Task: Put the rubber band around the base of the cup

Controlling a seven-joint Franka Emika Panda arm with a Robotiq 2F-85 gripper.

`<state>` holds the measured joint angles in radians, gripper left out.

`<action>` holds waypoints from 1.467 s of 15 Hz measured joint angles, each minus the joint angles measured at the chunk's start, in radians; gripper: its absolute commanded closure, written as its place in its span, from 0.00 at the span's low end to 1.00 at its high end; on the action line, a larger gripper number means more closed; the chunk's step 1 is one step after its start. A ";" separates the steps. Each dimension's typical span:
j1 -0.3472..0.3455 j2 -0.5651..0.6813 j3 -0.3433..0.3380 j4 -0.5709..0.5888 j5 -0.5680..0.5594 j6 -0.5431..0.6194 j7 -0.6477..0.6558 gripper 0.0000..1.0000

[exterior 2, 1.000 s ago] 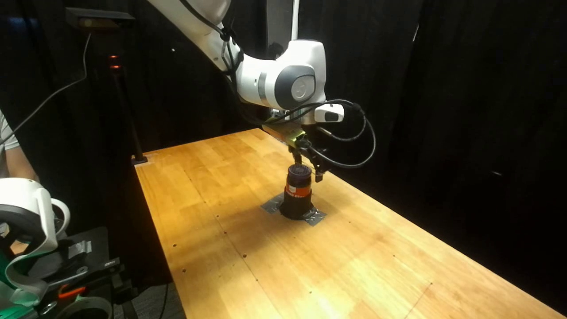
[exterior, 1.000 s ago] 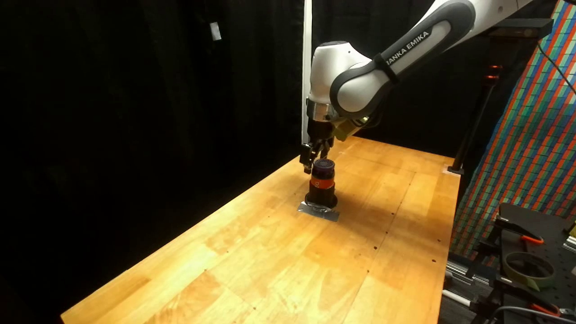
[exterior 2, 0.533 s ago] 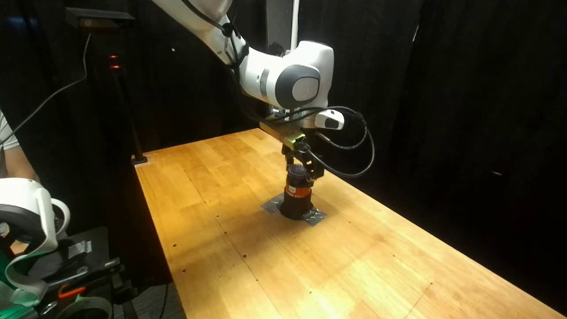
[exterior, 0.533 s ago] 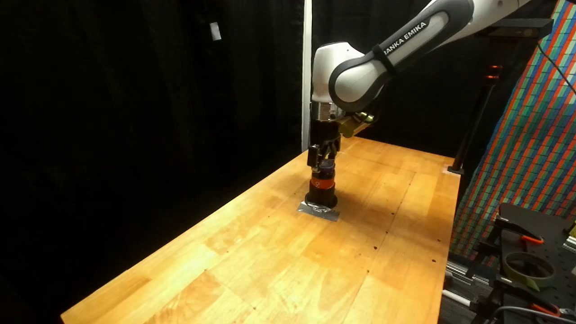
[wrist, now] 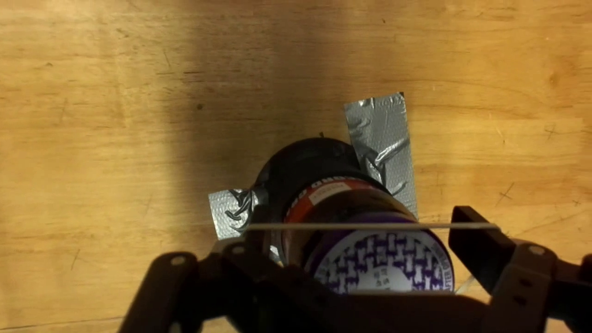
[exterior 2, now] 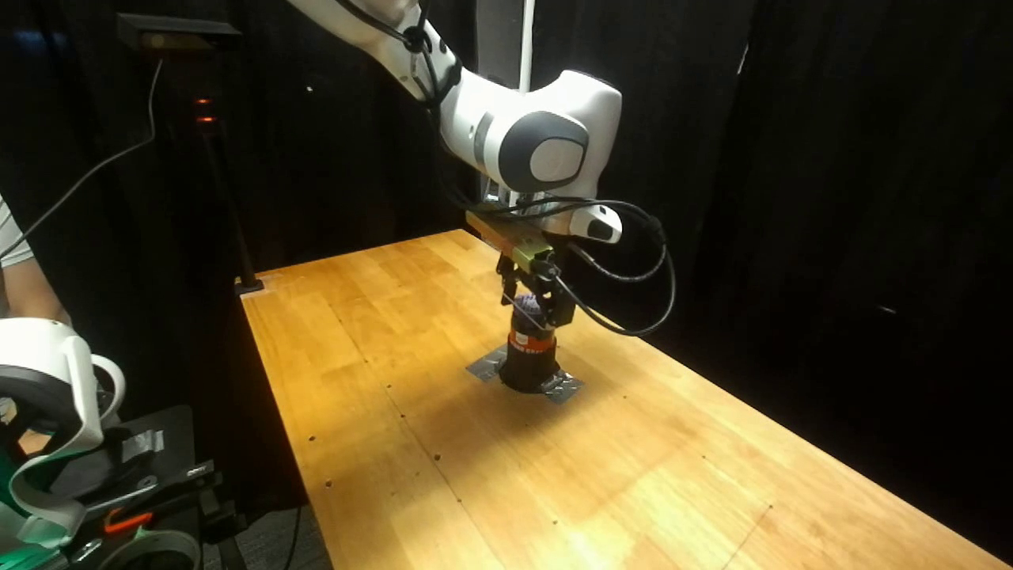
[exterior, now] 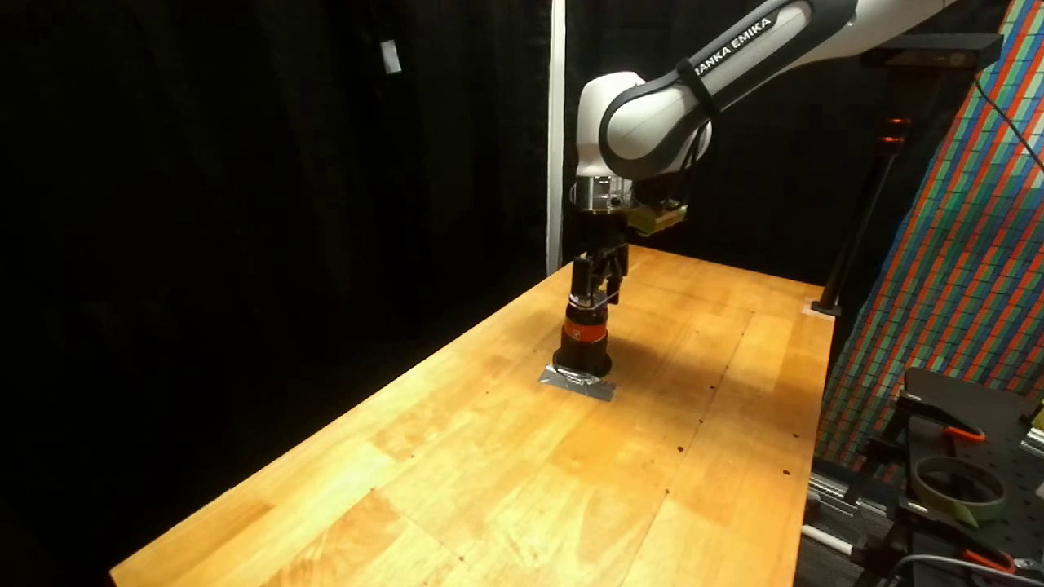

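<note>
The cup [exterior: 586,330] stands upright on the table, an orange-red and dark jar with a purple-and-white patterned lid. It also shows in an exterior view [exterior 2: 532,340] and in the wrist view [wrist: 384,259]. Its lower part sits in a black round base. My gripper [wrist: 365,226] points down over the lid with its fingers apart, one to each side of the lid. The pale rubber band [wrist: 351,226] is stretched straight between the two fingers and crosses over the cup's top edge in this view. The far strand of the band is mostly hidden behind the gripper.
Silver tape [wrist: 381,134] fixes the black base [exterior: 583,356] to the wooden table [exterior: 522,473]. A black post [exterior: 856,220] stands at the table's far corner. A side cart with a tape roll [exterior: 958,487] is beside the table. Dark curtains hang behind.
My gripper has moved from beside the cup to over its lid, shifting right in an exterior view. The fingers now straddle the lid with the band stretched between them. The cup has not moved.
</note>
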<state>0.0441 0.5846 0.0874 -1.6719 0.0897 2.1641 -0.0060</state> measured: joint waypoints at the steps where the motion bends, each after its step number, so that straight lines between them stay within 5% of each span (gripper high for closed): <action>1: -0.003 -0.001 0.001 -0.005 0.008 0.000 -0.008 0.00; 10: 0.001 -0.051 0.003 -0.129 0.014 0.090 -0.016 0.02; 11: 0.003 -0.063 0.001 -0.153 0.012 0.126 -0.012 0.26; 13: 0.007 -0.086 -0.003 -0.206 0.007 0.207 -0.005 0.30; 21: 0.012 -0.168 -0.004 -0.444 0.005 0.576 -0.004 0.92; 22: 0.013 -0.176 -0.004 -0.476 0.005 0.632 -0.004 0.93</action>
<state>0.0567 0.4083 0.0836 -2.1479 0.0944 2.7963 -0.0102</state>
